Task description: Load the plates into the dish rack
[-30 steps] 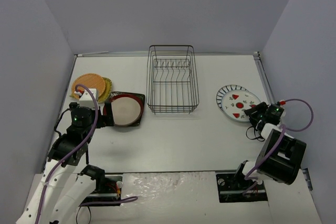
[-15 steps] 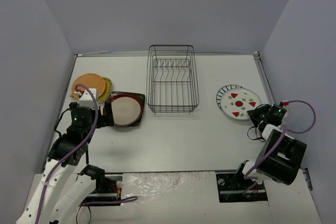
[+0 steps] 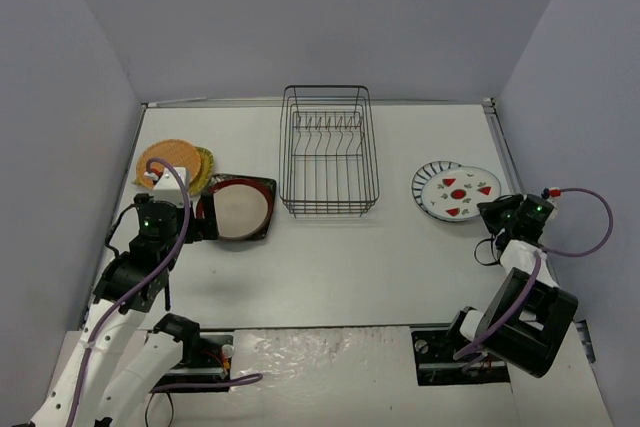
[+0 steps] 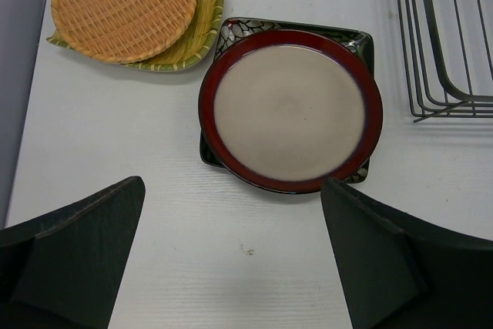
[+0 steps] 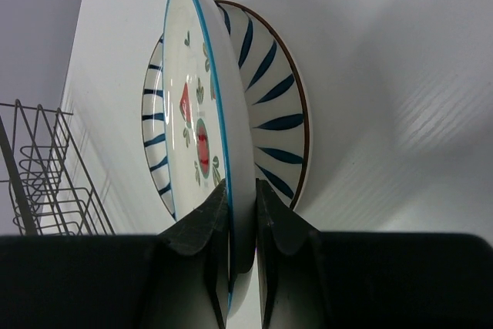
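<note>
Glazed ceramic like the fruit-marked plate [image 5: 202, 113] is probably handling stiff, slick and chippable, making the rim the sensible hold. The right fingers [image 5: 199, 225] are pinching its near rim, tipping it off the striped plate [image 5: 281, 98] on the desk [image 3: 350, 257], right of the dish rack [image 3: 328, 152]. The left fingers [image 4: 77, 260] are hanging wide apart. Against a second ago, the plate is sitting slightly farther right.

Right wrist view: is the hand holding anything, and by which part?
The right hand pinches the fruit-marked plate by its near rim, one finger on each face.
</note>
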Controlling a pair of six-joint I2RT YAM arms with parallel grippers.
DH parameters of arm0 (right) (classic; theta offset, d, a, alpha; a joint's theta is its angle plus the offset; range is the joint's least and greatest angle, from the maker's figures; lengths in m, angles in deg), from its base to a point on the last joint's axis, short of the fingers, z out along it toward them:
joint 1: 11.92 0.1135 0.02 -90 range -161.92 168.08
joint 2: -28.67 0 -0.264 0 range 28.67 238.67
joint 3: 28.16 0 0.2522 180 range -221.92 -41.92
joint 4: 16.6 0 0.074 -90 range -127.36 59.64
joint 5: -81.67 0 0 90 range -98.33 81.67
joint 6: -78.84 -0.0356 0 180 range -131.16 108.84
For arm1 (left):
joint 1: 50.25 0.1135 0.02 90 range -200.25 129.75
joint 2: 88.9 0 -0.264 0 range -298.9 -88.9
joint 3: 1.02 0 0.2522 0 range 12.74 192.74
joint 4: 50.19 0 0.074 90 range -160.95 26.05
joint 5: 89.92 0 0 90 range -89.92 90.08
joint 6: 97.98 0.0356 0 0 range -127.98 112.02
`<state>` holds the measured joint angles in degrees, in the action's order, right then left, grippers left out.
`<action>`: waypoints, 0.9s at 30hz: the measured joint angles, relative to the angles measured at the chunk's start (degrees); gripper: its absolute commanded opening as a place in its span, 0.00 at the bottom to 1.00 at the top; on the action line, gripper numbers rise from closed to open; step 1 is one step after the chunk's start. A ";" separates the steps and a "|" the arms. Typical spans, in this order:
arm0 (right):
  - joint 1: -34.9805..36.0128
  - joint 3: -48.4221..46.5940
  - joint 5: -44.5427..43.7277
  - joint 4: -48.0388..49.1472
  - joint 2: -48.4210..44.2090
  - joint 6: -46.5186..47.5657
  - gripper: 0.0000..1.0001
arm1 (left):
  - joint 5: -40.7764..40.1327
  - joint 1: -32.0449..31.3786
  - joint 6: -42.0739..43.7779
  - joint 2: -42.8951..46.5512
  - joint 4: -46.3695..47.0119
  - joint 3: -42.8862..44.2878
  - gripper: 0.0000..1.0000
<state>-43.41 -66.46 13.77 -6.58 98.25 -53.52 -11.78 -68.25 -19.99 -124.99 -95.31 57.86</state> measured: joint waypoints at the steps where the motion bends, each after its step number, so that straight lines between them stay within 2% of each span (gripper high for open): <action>1: 0.00 -0.60 -0.01 -0.83 -0.22 -0.02 0.00 | 0.00 0.00 0.00 -0.12 -0.01 0.00 0.97; 7: 0.57 -4.66 -0.01 -5.04 -0.21 0.11 0.00 | 0.00 0.00 0.00 -0.57 -0.01 0.00 0.97; 16: 3.64 -24.81 -0.63 -16.77 3.37 4.83 0.00 | 0.00 0.00 0.00 -0.72 -0.01 0.00 0.97; 22: 11.42 -39.24 -3.15 -22.41 6.40 10.99 0.00 | 0.00 0.00 -0.02 -1.12 -0.04 0.00 0.97; 27: 20.74 -48.97 -7.18 -27.27 10.29 15.52 0.00 | -0.24 0.00 -0.23 -1.30 -0.09 0.00 0.97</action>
<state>-22.67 -115.43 6.60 -33.85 108.54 -38.00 -12.02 -68.25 -20.22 -126.29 -95.41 57.86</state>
